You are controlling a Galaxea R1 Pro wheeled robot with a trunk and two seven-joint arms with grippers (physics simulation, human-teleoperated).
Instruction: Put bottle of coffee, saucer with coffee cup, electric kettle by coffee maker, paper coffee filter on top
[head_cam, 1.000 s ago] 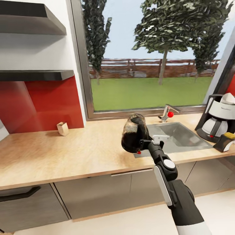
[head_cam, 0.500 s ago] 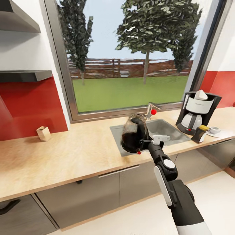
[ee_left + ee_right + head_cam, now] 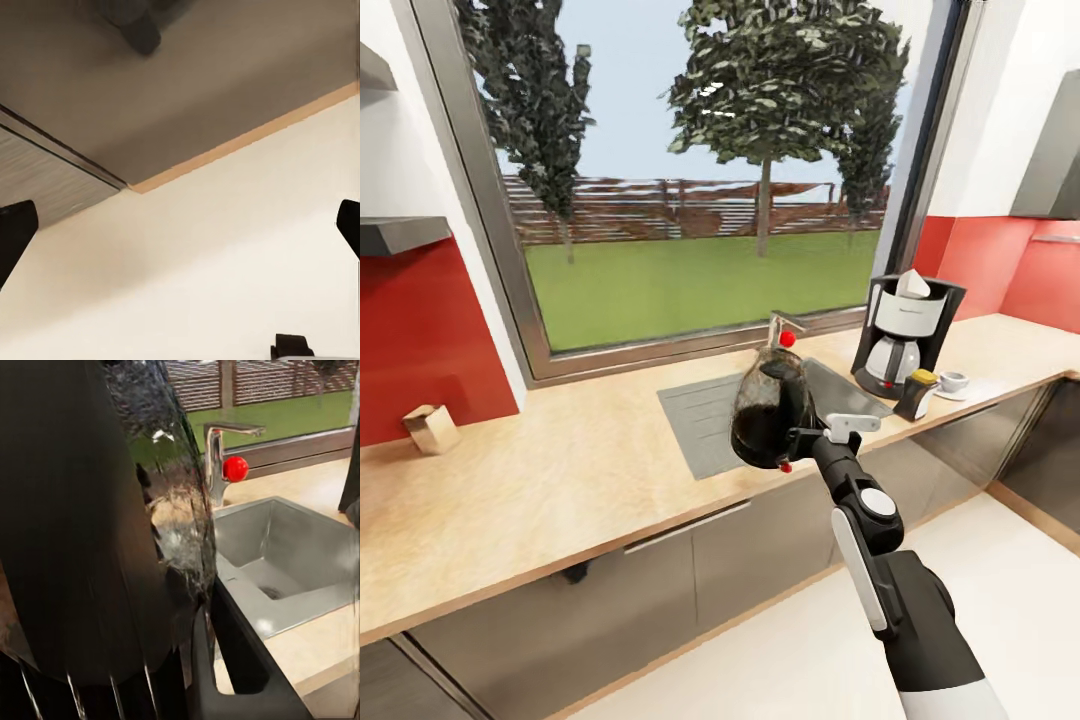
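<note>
the kitchen countertop (image 3: 560, 480) runs under a wide window, with a steel sink (image 3: 720, 425) and a red-knobbed tap (image 3: 785, 335) between the electric kettle (image 3: 768, 410) and the far corner. a small brown box (image 3: 428, 428) sits by the red wall, well apart. the right gripper (image 3: 800, 440) is clamped on the kettle, carrying it in the air over the counter's front edge by the sink; the kettle tilts, its long axis leaning up and away. its glass looks dark; whether it holds anything i cannot tell. the coffee maker (image 3: 905, 335) stands upright past the sink with the paper coffee filter (image 3: 912, 284) on top, the bottle of coffee (image 3: 918, 394) just beside it, and the coffee cup (image 3: 954, 381) on the saucer (image 3: 966, 392). the left gripper (image 3: 180, 225) hangs with fingers spread over pale floor.
</note>
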